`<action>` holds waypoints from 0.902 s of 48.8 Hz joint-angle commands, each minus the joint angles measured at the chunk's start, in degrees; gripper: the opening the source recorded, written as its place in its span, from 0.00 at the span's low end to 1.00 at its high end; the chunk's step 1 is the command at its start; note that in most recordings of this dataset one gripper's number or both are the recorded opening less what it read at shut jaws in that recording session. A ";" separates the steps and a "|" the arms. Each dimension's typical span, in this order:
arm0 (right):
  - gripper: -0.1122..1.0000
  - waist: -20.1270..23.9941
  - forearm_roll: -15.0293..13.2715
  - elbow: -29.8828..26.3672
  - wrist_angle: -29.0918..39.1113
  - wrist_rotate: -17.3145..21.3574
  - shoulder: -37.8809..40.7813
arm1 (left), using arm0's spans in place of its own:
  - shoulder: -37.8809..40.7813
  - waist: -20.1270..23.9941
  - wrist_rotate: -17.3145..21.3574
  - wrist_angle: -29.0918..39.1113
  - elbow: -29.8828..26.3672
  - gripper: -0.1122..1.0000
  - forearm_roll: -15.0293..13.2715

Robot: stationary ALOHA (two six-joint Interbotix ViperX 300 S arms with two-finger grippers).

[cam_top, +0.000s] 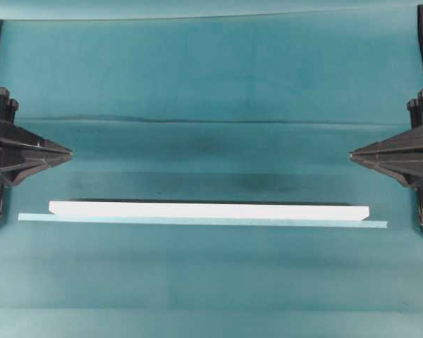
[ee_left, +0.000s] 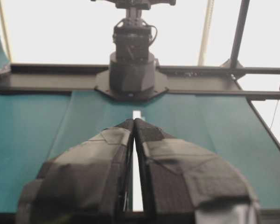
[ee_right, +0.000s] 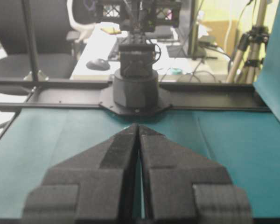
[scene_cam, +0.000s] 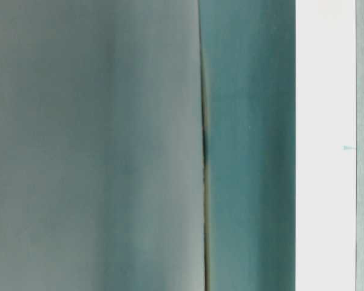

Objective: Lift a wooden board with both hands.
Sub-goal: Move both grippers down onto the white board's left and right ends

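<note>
- A teal cloth [cam_top: 211, 77] covers the whole work surface, with a crease running across it above the middle of the overhead view.
- The wooden board [cam_top: 209, 210], a long flat white plank with slanted end corners, lies flat on the cloth a little below the middle of the overhead view, spanning most of its width.
- Just below the board, along its lower edge, lies a thinner and longer pale-teal tape strip [cam_top: 201, 221], which sticks out past both ends of the board.
- The left gripper [cam_top: 69, 151] reaches in from the left edge of the overhead view, its point aimed at the centre. Its fingers are pressed together to a tip with nothing between them.
- The right gripper [cam_top: 352, 155] mirrors it from the right edge, also closed to a point and empty.
- Both grippers sit above the board in the overhead view, well apart from it and from each other; neither touches the board.
- In the left wrist view the two padded fingers [ee_left: 107, 158] meet at the tip, with the opposite arm's base [ee_left: 131, 70] straight ahead across the cloth.
- The right wrist view shows the same: dark fingers [ee_right: 112, 163] closed together, facing the other arm's base [ee_right: 136, 88].
- The table-level view is a blurred close-up of teal cloth with a bright white band [scene_cam: 324, 145], too unclear to say more.
</note>
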 commanded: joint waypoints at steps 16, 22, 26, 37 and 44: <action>0.10 -2.11 5.45 -9.67 27.95 5.27 9.14 | 11.43 -0.18 -3.08 22.59 -14.15 0.09 0.88; 0.10 -2.11 5.45 -14.15 37.53 5.27 13.89 | 14.85 -0.70 -3.78 29.18 -16.96 0.09 0.97; 0.10 -2.11 5.45 -16.96 42.36 5.27 17.31 | 17.49 -1.05 -4.13 32.96 -18.98 0.09 0.88; 0.10 -1.14 5.45 -24.17 51.59 5.01 28.65 | 24.96 -1.76 -5.62 45.00 -23.64 0.09 0.97; 0.10 -0.88 5.45 -29.36 57.30 4.92 35.16 | 28.48 -1.85 -5.36 51.33 -25.93 0.09 0.97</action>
